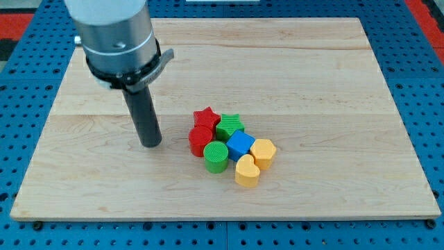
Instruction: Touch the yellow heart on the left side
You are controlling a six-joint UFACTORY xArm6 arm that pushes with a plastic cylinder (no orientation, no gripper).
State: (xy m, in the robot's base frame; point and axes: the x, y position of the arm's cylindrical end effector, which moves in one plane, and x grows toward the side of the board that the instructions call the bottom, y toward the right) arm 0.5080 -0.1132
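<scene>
The yellow heart (247, 171) lies at the lower right of a tight cluster of blocks near the board's middle. My tip (150, 144) rests on the board to the view's left of the cluster, well apart from the heart. Between tip and heart sit a red cylinder (200, 140) and a green cylinder (216, 156). A yellow hexagon-like block (263, 153) touches the heart at its upper right.
A red star (206, 117), a green star (228, 125) and a blue cube (241, 144) complete the cluster. The wooden board (333, 83) lies on a blue perforated table (21, 83).
</scene>
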